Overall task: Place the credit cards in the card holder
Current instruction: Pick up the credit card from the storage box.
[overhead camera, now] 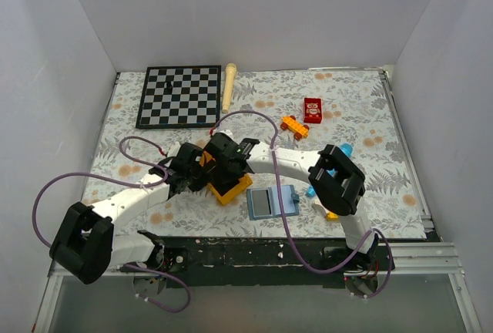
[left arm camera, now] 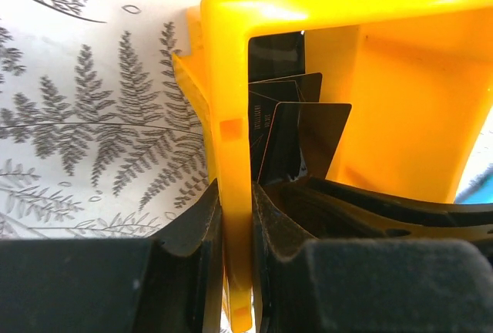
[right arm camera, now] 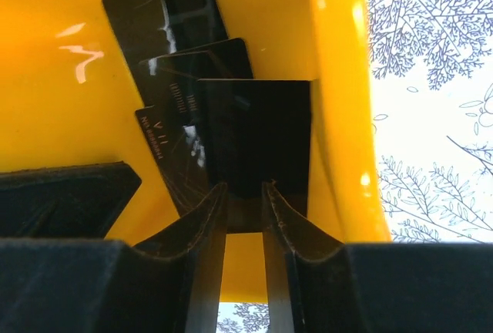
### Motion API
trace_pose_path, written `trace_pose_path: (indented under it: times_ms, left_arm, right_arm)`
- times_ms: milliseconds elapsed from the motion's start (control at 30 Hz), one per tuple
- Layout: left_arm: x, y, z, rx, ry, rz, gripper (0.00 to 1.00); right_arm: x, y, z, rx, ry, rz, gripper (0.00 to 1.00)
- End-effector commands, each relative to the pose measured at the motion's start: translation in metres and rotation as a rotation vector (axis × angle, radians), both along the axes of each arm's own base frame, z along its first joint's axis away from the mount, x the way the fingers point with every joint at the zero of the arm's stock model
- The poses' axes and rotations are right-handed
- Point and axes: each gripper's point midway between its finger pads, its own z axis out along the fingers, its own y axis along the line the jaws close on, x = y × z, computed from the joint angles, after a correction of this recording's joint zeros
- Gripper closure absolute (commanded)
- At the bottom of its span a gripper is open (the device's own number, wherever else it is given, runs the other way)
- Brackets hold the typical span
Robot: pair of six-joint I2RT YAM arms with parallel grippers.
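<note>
Nothing's in yet tbh: credit cards [right arm camera: 254, 140] all sit inside the yellow bin [left arm camera: 231, 55], and the card holder [overhead camera: 271, 203] lies open just beside the bin. Left gripper [left arm camera: 237, 271] is clamped on the bin's wall, and right gripper [right arm camera: 245, 217] hangs unclenched inside the bin, over a card.

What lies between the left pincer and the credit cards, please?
The yellow bin's side wall: the left pincer clamps it, and the credit cards stand just inside it, as the left wrist view shows.

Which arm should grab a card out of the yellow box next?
Right. The right gripper is inside the box, open right at the cards. The left gripper is clamped on the box wall, probably steadying it.
</note>
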Motion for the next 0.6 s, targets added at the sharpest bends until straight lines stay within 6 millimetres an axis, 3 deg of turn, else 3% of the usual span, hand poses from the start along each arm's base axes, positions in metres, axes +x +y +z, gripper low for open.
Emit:
trace_pose_path:
  times_ms: [0,100,333,567]
  left_arm:
    - [0.002,-0.015,-0.001,-0.116,-0.086,-0.036,1.0]
    - [-0.005,-0.014,-0.01,-0.155,-0.135,-0.049,1.0]
    - [-0.02,-0.021,-0.028,-0.318,-0.217,-0.055,1.0]
    - [-0.01,-0.018,-0.023,-0.27,-0.248,-0.06,1.0]
  right_arm:
    - [-0.011,-0.05,-0.027,-0.258,-0.021,-0.015,0.64]
    - [-0.014,-0.06,-0.021,-0.251,-0.056,-0.026,0.63]
    - [-0.009,-0.062,0.015,-0.118,-0.179,-0.045,0.64]
    - [-0.002,-0.068,0.037,-0.145,-0.231,-0.039,0.6]
